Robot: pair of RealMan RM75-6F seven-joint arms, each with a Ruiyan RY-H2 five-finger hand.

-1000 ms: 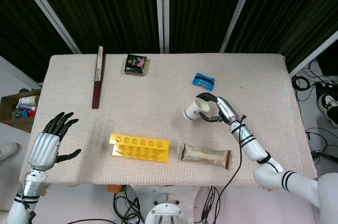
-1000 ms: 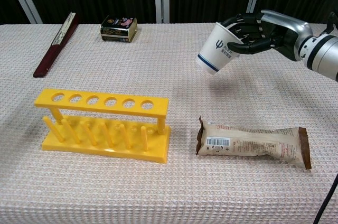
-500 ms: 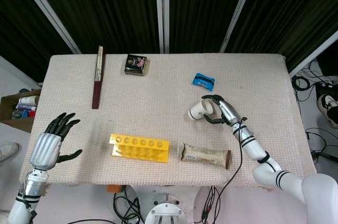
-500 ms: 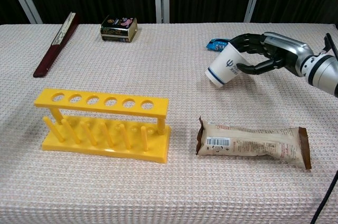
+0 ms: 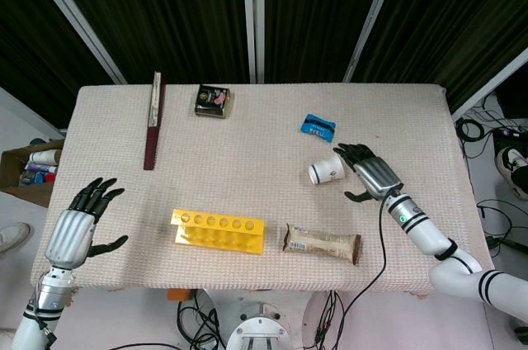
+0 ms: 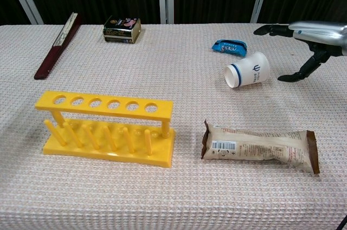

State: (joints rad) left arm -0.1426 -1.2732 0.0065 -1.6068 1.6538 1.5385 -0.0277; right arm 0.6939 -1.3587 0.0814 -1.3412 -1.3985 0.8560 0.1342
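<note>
White paper cup (image 5: 327, 171) is lying on its side on the table (image 5: 247, 185), right of centre in the head view, its open mouth facing the right of the frame. The right robot hand (image 5: 371, 175) is hovering just beside it with fingers spread apart, holding nothing. The left robot hand (image 5: 78, 222) is hanging open over the lower left corner of the frame, well apart from everything. Being round and light, the cup is likely sitting unsteadily: a brush from the fingertips (image 6: 267, 28) could send it rolling toward the blue packet (image 5: 318, 127) above it or the wrapped snack bar (image 5: 322, 243) below. A firm squeeze could also be crumpling its thin wall.
</note>
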